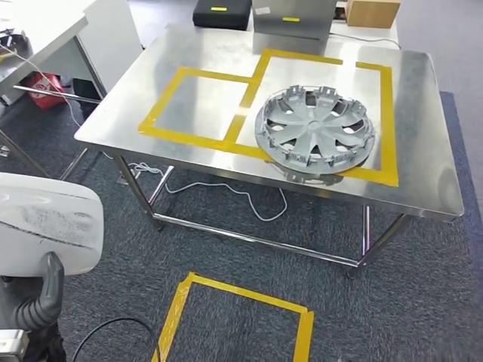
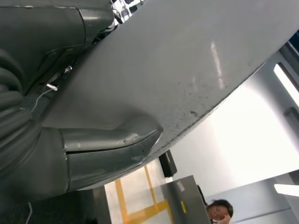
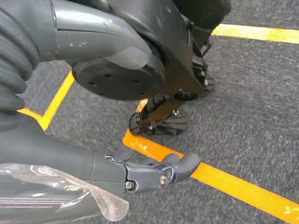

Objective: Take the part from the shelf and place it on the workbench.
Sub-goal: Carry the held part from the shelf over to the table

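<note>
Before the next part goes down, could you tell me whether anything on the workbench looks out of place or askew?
Slightly. The hubcap lies in the right-hand taped square on the workbench, but its near edge overlaps the front yellow tape instead of sitting fully inside. The left-hand taped square is bare. I see no damage or spills.

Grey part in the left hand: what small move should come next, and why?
Probably carry it forward toward the left taped square. The left hand holds the grey part low, short of the workbench. A wheel cover already lies in the right taped square, while the left one is bare.
</note>
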### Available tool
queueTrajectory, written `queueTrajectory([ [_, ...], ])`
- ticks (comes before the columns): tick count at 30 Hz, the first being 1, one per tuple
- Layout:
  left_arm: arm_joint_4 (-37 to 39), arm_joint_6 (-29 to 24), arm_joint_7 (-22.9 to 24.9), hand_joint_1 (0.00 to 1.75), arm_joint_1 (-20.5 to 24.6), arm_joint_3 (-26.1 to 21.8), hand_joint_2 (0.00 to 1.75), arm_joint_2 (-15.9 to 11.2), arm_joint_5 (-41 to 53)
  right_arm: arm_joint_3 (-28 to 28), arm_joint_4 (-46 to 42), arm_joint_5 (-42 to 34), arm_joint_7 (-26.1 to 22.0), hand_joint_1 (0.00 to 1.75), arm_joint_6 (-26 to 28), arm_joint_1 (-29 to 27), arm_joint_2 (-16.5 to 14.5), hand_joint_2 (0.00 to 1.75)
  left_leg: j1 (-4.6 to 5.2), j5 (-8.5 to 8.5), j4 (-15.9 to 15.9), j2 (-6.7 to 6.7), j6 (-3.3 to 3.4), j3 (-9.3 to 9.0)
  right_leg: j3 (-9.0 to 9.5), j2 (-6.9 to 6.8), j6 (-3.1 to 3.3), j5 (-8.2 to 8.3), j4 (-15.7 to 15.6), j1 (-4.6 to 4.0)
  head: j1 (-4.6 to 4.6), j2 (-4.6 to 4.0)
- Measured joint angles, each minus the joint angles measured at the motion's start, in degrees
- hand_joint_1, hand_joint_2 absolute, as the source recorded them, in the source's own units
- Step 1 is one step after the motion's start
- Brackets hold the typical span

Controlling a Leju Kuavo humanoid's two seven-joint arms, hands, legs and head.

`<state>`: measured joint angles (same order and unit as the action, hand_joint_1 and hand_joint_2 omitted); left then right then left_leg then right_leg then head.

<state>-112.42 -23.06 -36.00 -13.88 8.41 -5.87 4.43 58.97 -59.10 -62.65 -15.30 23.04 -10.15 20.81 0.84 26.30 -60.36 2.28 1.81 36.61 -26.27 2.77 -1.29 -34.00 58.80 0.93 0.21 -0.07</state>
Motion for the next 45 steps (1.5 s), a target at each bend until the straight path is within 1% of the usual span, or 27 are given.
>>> queueTrajectory([
  [2, 0.0, 0.0, 0.1, 1.75, 0.2, 0.0, 1.75, 0.0, 0.0, 0.4, 0.0, -0.6, -0.2, 0.0, 0.5, 0.1, 0.2, 1.75, -0.18, 0.18, 1.1, -0.83, 0.66, -1.64, -0.94, -0.69, -0.48, 0.49, 2.2, -0.12, 0.18, -0.01],
  [4, 0.0, 0.0, 0.1, 1.75, 0.2, 0.1, 1.75, 0.0, 0.1, 0.8, -0.1, -1.1, -0.4, 0.0, 0.8, 0.4, 0.4, 1.75, -0.26, 0.87, 1.8, -1.65, 1.14, -3.06, -4.79, -1.83, -0.81, -0.65, 7.9, -0.21, 0.5, -0.01],
  [6, 0.0, 0.1, 0.3, 1.75, 0.2, 0.1, 1.75, 0.0, 0.2, 1.0, 0.0, -1.7, -0.7, 0.0, 1.1, 0.6, 0.5, 1.75, -0.18, 2.01, 1.9, -2.41, 1.35, -4.1, -9.53, -2.18, -1.19, -3.37, 13.3, -0.23, 0.69, 0.0],
  [7, 0.0, 0.2, 0.4, 1.75, 0.2, 0.1, 1.75, 0.0, 0.3, 1.2, 0.0, -2.1, -0.8, 0.0, 1.3, 0.6, 0.6, 1.75, -0.14, 2.69, 1.9, -2.79, 1.36, -4.81, -11.16, -2.22, -1.29, -4.15, 14.2, -0.25, 0.7, 0.0],
  [8, 0.0, 0.2, 0.6, 1.75, 0.2, 0.1, 1.75, 0.0, 0.3, 1.4, 0.0, -2.4, -1.0, 0.0, 1.4, 0.5, 0.6, 1.75, -0.11, 3.4, 1.9, -3.15, 1.34, -5.69, -11.94, -2.3, -1.3, -3.78, 13.4, -0.27, 0.72, 0.0],
  [9, 0.0, 0.3, 0.8, 1.75, 0.1, 0.2, 1.75, 0.0, 0.3, 1.7, 0.0, -2.7, -1.1, 0.0, 1.6, 0.5, 0.6, 1.75, -0.09, 4.16, 1.9, -3.56, 1.29, -6.7, -11.92, -2.54, -1.2, -2.12, 11.1, -0.32, 0.73, 0.0],
  [11, 0.0, 0.3, 1.1, 1.75, 0.1, 0.3, 1.75, 0.0, 0.4, 2.1, 0.0, -3.3, -1.4, 0.0, 1.8, 0.5, 0.7, 1.75, -0.04, 5.74, 1.9, -4.47, 1.05, -8.53, -11.08, -4.42, -0.58, 3.41, 4.9, -0.72, 0.61, 0.0],
  [13, 0.0, 0.3, 1.6, 1.75, 0.1, 0.4, 1.75, 0.0, 0.5, 2.6, 0.0, -3.9, -1.7, 0.0, 1.9, 0.8, 0.8, 1.75, 0.07, 6.9, 2.1, -5.34, 0.48, -9.58, -10.47, -6.1, 0.29, 6.6, 1.6, -1.39, 0.43, 0.0],
  [15, 0.0, 0.3, 2.0, 1.75, 0.2, 0.4, 1.75, 0.0, 0.8, 3.0, -0.1, -4.4, -2.1, 0.0, 1.9, 1.0, 0.9, 1.75, 0.19, 7.2, 2.1, -5.9, -0.19, -10.31, -9.85, -5.68, 0.99, 6.55, 0.9, -1.57, 0.34, 0.0],
  [17, 0.0, 0.3, 2.1, 1.75, 0.2, 0.4, 1.75, -0.1, 1.0, 3.4, -0.1, -4.7, -2.5, 0.0, 2.0, 1.1, 1.0, 1.75, 0.15, 6.82, -0.3, -5.36, -0.77, -9.87, -8.45, -4.82, 1.51, 6.27, 0.1, -1.07, 0.2, 0.0],
  [19, 0.0, 0.3, 2.1, 1.75, 0.2, 0.5, 1.75, -0.2, 1.1, 3.6, -0.1, -5.0, -2.8, 0.0, 2.0, 1.3, 1.1, 1.75, -0.21, 7.54, -6.5, -3.85, -1.52, -6.42, -6.73, -4.1, 1.82, 5.65, -0.7, -0.51, -0.03, 0.0],
  [21, 0.0, 0.3, 2.2, 1.75, 0.2, 0.5, 1.75, -0.4, 1.1, 4.0, -0.1, -5.3, -3.1, 0.0, 2.1, 1.6, 1.2, 1.75, -0.79, 10.45, -12.7, -2.96, -2.23, -1.65, -5.44, -3.37, 1.79, 4.74, -1.0, -0.16, -0.16, 0.0],
  [22, 0.0, 0.3, 2.2, 1.75, 0.1, 0.5, 1.75, -0.4, 1.1, 4.2, -0.1, -5.4, -3.2, 0.0, 2.2, 1.7, 1.2, 1.75, -1.07, 11.67, -14.1, -2.88, -2.49, 0.13, -4.76, -3.06, 1.67, 4.2, -1.0, 0.0, -0.17, 0.0],
  [23, 0.0, 0.4, 2.3, 1.75, 0.1, 0.5, 1.75, -0.4, 1.1, 4.4, -0.1, -5.6, -3.2, 0.0, 2.3, 1.8, 1.2, 1.75, -1.3, 11.85, -14.0, -2.87, -2.71, 1.15, -3.96, -2.8, 1.46, 3.58, -1.0, 0.2, -0.15, 0.0],
  [24, 0.0, 0.4, 2.3, 1.75, 0.1, 0.6, 1.75, -0.5, 1.1, 4.7, -0.1, -5.8, -3.3, 0.0, 2.3, 1.8, 1.2, 1.75, -1.51, 10.61, -12.3, -2.87, -2.92, 1.41, -3.03, -2.58, 1.14, 2.9, -1.0, 0.44, -0.16, 0.0],
  [26, 0.0, 0.5, 2.4, 1.75, 0.1, 0.6, 1.75, -0.6, 1.1, 5.1, -0.1, -6.0, -3.5, 0.0, 2.4, 1.8, 1.2, 1.75, -1.9, 4.72, -5.8, -2.89, -3.31, 0.78, -1.39, -2.3, 0.37, 1.48, -1.0, 0.82, -0.25, -0.01],
  [28, 0.0, 0.6, 2.6, 1.75, 0.0, 0.6, 1.75, -0.7, 1.1, 5.3, -0.1, -6.4, -3.7, 0.0, 2.5, 2.1, 1.3, 1.75, -1.99, 0.93, -1.4, -2.92, -3.03, 0.32, -0.76, -2.12, -0.52, 0.23, -1.1, 0.85, -0.48, -0.01],
  [31, 0.0, 0.8, 2.9, 1.75, 0.0, 0.6, 1.75, -0.8, 1.2, 5.9, -0.2, -6.9, -3.9, 0.0, 2.6, 2.5, 1.4, 1.75, -1.9, 0.84, -0.4, -2.67, -1.54, -0.32, 0.5, -2.22, -1.91, -0.19, -1.4, 0.86, -0.4, 0.0],
  [33, 0.0, 1.0, 2.9, 1.75, 0.0, 0.6, 1.75, -0.8, 1.2, 6.2, -0.2, -7.1, -4.1, 0.0, 2.6, 2.8, 1.5, 1.75, -1.92, 1.16, 0.0, -2.57, -0.61, -1.41, -0.69, -2.4, -2.26, -0.08, 1.4, 0.92, -0.16, 0.0],
  [34, -0.1, 1.0, 2.9, 1.75, 0.0, 0.6, 1.75, -0.8, 1.2, 6.3, -0.2, -7.2, -4.1, 0.0, 2.6, 3.0, 1.5, 1.75, -1.86, 1.46, 0.1, -2.55, -0.24, -1.88, -2.73, -2.47, -2.28, -0.49, 4.5, 0.9, 0.01, 0.0],
  [36, -0.1, 1.1, 2.8, 1.75, 0.1, 0.6, 1.75, -0.8, 1.2, 6.5, -0.2, -7.3, -4.2, 0.0, 2.6, 3.1, 1.5, 1.75, -1.49, 2.4, 0.2, -2.51, 0.35, -2.64, -8.02, -2.51, -2.24, -2.87, 11.6, 0.7, 0.27, 0.0],
  [38, -0.1, 1.2, 2.8, 1.75, 0.1, 0.6, 1.75, -0.8, 1.2, 6.7, -0.2, -7.3, -4.2, 0.0, 2.6, 3.0, 1.5, 1.75, -1.02, 3.55, 0.2, -2.35, 0.66, -3.91, -11.6, -2.52, -1.97, -4.57, 14.2, 0.36, 0.37, 0.0],
  [39, -0.1, 1.2, 2.8, 1.75, 0.1, 0.6, 1.75, -0.8, 1.2, 6.8, -0.2, -7.4, -4.2, 0.0, 2.6, 3.0, 1.5, 1.75, -0.79, 4.18, 0.2, -2.27, 0.74, -4.77, -12.04, -2.52, -1.64, -3.65, 12.8, 0.13, 0.38, 0.0],
  [41, -0.1, 1.2, 2.8, 1.75, 0.1, 0.6, 1.75, -0.8, 1.2, 6.9, -0.1, -7.4, -4.2, 0.0, 2.6, 3.0, 1.6, 1.75, -0.44, 5.56, 0.3, -2.19, 0.79, -6.62, -11.12, -2.46, -0.53, 1.51, 6.9, -0.45, 0.33, 0.0],
  [42, 0.0, 1.2, 2.8, 1.75, 0.2, 0.6, 1.75, -0.8, 1.2, 7.0, -0.1, -7.4, -4.1, 0.0, 2.6, 3.0, 1.6, 1.75, -0.32, 6.14, 0.4, -2.15, 0.72, -7.38, -10.77, -2.48, -0.05, 3.39, 4.6, -0.73, 0.16, 0.0],
  [43, 0.0, 1.2, 2.9, 1.75, 0.2, 0.6, 1.75, -0.8, 1.2, 7.2, -0.1, -7.4, -4.2, 0.0, 2.6, 3.0, 1.7, 1.75, -0.3, 6.7, 0.6, -2.11, 0.5, -7.88, -10.3, -2.47, 0.34, 4.46, 3.0, -1.01, 0.04, 0.0],
  [45, 0.0, 1.2, 2.9, 1.75, 0.1, 0.6, 1.75, -0.8, 1.2, 7.4, -0.2, -7.6, -4.2, 0.0, 2.6, 2.9, 1.8, 1.75, -0.34, 6.99, 0.6, -2.02, -0.18, -8.89, -9.96, -2.46, 0.95, 4.27, 1.9, -1.33, -0.12, 0.0],
])
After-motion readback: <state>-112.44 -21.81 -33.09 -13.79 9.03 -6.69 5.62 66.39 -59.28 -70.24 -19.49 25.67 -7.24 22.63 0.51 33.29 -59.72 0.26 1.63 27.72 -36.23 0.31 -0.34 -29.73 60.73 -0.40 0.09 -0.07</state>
